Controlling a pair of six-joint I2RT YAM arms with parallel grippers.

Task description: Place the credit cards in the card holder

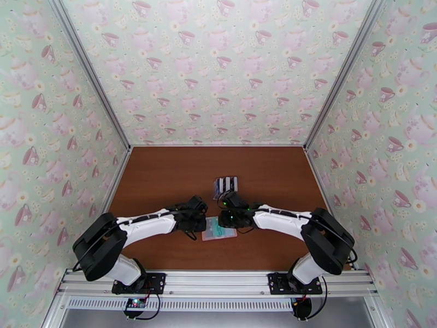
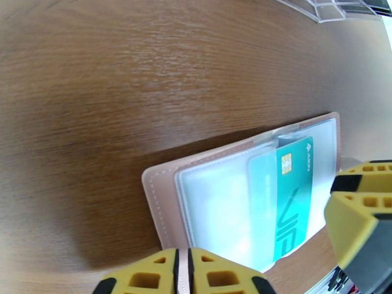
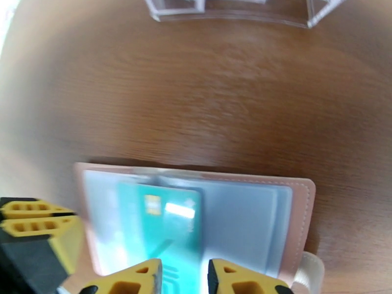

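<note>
So that card holder (image 2: 161,202) lies flat & open: left gripper (image 2: 182,270) pinched shut on cover edge; right gripper (image 3: 185,275) jaws part-open over teal credit card (image 3: 169,226), prob. pushing it into sleeve.

Seen from my left wrist feed: the teal card (image 2: 289,207) in the holder (image 2: 159,202) carries large dark letters beginning "VI" along its length. A small white word beside the chip possibly reads "AEON". On the right wrist feed the print is too blurred to read.
</note>
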